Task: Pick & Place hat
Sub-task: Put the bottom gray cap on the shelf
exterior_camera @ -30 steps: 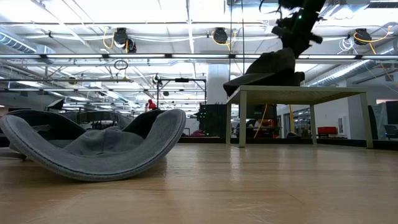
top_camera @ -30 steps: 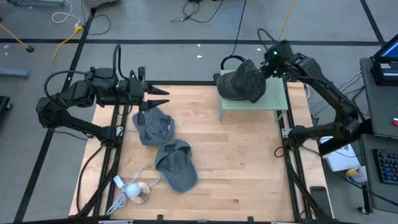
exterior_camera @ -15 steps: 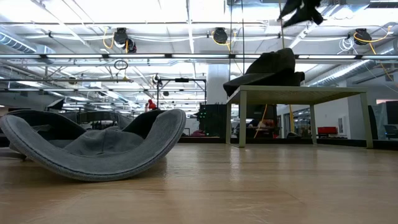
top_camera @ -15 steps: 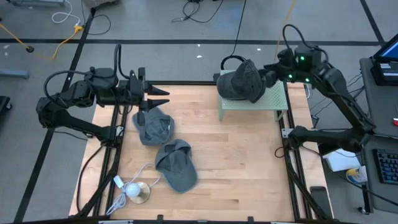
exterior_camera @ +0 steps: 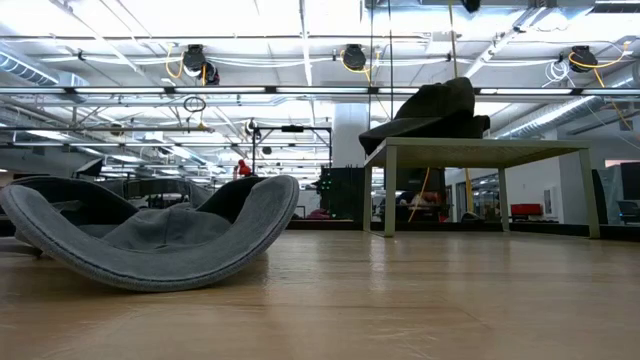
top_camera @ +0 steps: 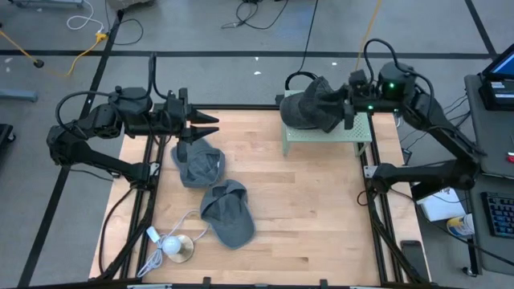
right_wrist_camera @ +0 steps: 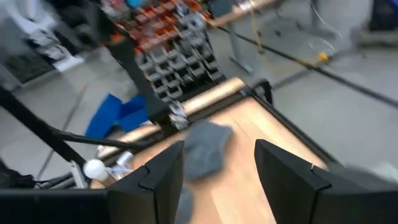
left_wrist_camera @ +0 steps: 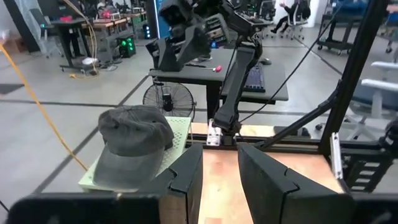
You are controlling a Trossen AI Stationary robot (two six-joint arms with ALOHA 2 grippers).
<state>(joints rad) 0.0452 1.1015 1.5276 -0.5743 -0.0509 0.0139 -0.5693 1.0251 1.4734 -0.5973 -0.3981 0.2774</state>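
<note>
Dark hat (top_camera: 312,107) is sitting on the green stand (top_camera: 353,128) at the table's (top_camera: 305,209) far right corner, brim overhanging the stand's edge. Right gripper (top_camera: 347,111) is hovering above it, fingers apart, holding nothing. Risk: a finger catching the crown and dragging the hat off the stand. Left gripper (top_camera: 210,124) is waiting at the far left edge, fingers slightly apart, empty, above two grey hats (top_camera: 201,164).

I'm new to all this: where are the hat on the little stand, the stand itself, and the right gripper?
hat on the stand (top_camera: 309,108), high view, its crown.
stand (top_camera: 357,124), high view, bare top.
right gripper (top_camera: 336,108), high view, between its fingertips.
</note>
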